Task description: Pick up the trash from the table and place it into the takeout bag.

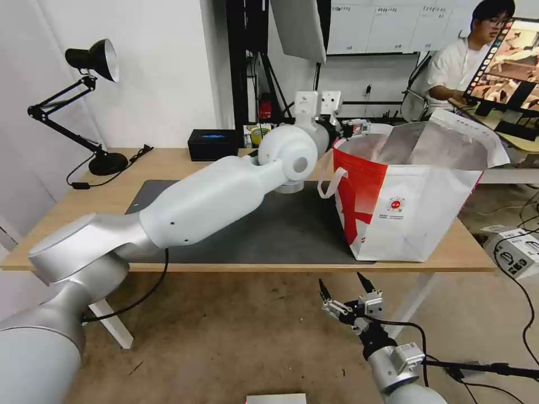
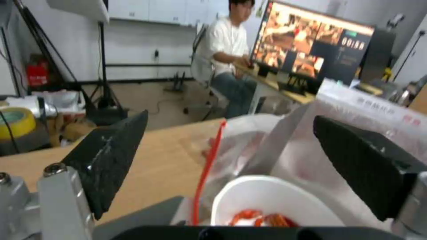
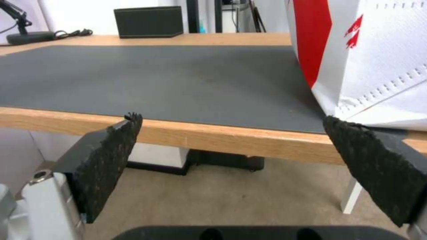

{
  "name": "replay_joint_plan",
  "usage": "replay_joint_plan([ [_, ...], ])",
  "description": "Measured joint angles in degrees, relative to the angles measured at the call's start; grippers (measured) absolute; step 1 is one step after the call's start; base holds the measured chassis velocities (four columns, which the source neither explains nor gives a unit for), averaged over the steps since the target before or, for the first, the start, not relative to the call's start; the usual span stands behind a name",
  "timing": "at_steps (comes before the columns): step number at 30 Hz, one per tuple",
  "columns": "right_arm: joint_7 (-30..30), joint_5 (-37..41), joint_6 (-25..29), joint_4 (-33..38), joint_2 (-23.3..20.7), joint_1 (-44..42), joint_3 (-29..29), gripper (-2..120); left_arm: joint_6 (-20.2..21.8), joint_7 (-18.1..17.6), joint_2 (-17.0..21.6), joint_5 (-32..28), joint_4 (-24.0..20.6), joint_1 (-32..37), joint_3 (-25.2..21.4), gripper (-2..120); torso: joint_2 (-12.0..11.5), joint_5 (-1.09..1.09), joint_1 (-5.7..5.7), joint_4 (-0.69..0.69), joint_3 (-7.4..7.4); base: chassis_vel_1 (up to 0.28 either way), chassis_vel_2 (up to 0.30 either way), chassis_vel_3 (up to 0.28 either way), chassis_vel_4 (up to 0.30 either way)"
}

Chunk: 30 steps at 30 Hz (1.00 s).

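Nearest the robot, the right gripper (image 1: 348, 289) hangs below the front edge of the table (image 1: 252, 266), on the robot's side of the takeout bag (image 1: 415, 213), with its fingers spread apart and nothing between them; its wrist view looks across the bare dark grey mat (image 3: 178, 80) toward the black box (image 3: 148, 22) at the far side, with the bag's red-and-white wall rising close by. Farther out, the left arm stretches diagonally over the mat to the bag's far, red-panelled corner, where the left gripper (image 1: 351, 128) sits at the rim of the bag's open mouth. From the head view the arm's own wrist hides what lies under it, and the fingers cannot be read there. The left wrist view supplies that: both black fingers (image 2: 111, 160) stand wide apart, and between and beyond them lies the white bowl (image 2: 271, 203) with red shells in it, beside the bag's red edge and crinkled foil lining. The bowl looks free of the fingers, so it appears to be resting inside the bag or at its lip; which one I cannot tell. The left arm is plainly the nearer to the bowl, which lies straight ahead of its open jaws. Being round, the bowl has no long axis to speak of.
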Motion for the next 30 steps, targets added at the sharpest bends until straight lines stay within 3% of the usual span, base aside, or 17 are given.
replay_joint_plan([
  [11,0.00,0.00,0.00,0.00,0.00,0.00,0.00,100,-9.10,6.07,9.66,8.61,-5.71,6.77,-2.07,100,0.00,0.00,0.00,-0.01,0.00,0.000,0.000,0.000,0.000],
  [14,0.00,0.00,0.00,0.00,0.00,0.00,0.00,100,-9.78,7.10,11.91,10.38,-6.89,9.08,-3.18,100,0.00,0.00,0.00,-0.01,0.00,0.000,0.000,0.000,0.000],
  [18,-0.01,0.00,0.00,0.00,0.00,0.00,0.00,100,-10.63,8.26,16.09,12.64,-9.36,14.29,-6.40,100,0.00,-0.01,0.00,0.02,0.00,0.000,0.000,0.000,0.000],
  [21,0.00,0.00,0.00,0.00,0.00,0.00,0.00,100,-11.40,9.28,19.43,15.02,-11.74,20.65,-12.27,100,0.00,-0.01,0.00,0.00,0.00,0.000,0.000,0.000,0.000],
  [26,0.00,0.00,0.00,0.00,0.00,0.00,0.00,100,-11.71,10.12,22.13,16.76,-13.87,25.54,-17.01,100,0.00,-0.01,0.00,0.00,0.00,0.000,0.000,0.000,0.000],
  [29,0.00,0.00,0.00,0.00,-0.01,0.00,0.00,100,-11.78,11.26,25.26,19.08,-16.74,33.47,-23.49,100,0.01,-0.01,0.00,0.00,0.00,0.000,0.000,0.000,0.000],
  [30,0.00,0.00,0.00,0.00,-0.01,0.00,0.00,100,-11.78,11.26,25.26,19.08,-16.74,33.47,-23.49,100,0.01,-0.01,0.00,0.00,0.00,0.000,0.000,0.000,0.000],
])
